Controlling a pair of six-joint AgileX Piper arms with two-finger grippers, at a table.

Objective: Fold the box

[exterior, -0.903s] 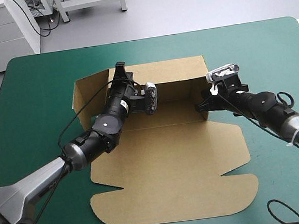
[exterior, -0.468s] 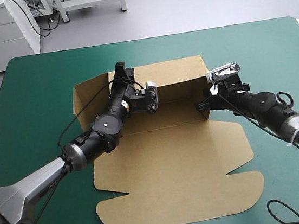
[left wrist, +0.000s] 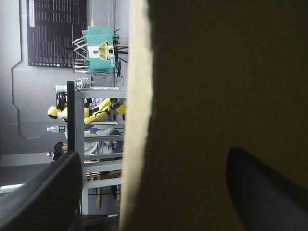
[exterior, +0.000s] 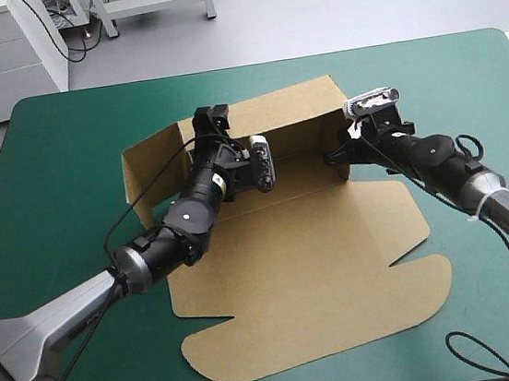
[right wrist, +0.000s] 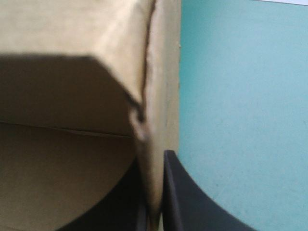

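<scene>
Two grippers are on the box (exterior: 310, 267) at once. It sits mid-table on the teal-green cover (exterior: 61, 130), skewed a touch, with its flat front sheet running down toward 6 o'clock. The back wall (exterior: 292, 116) stands up on the 12 o'clock side, and a side wall (exterior: 151, 166) is raised out at 10 o'clock.

My left gripper (exterior: 212, 119) reaches in from 8 o'clock and is up at the top edge of that back wall, toward its 10 o'clock end. In my left wrist view, the left fingers (left wrist: 43, 192) are spread wide and gripping nothing. The brown board's edge rises between them, one finger in front of the board's shaded face and the other out past the edge.

My right gripper (exterior: 332, 157) comes in from 4 o'clock to the box corner at 2 o'clock. The right fingers (right wrist: 185, 192) are pinched almost together there, with the upright board clamped between them, one inside the box and one outside over the cover. The corner's fold shows just ahead of the tips.
</scene>
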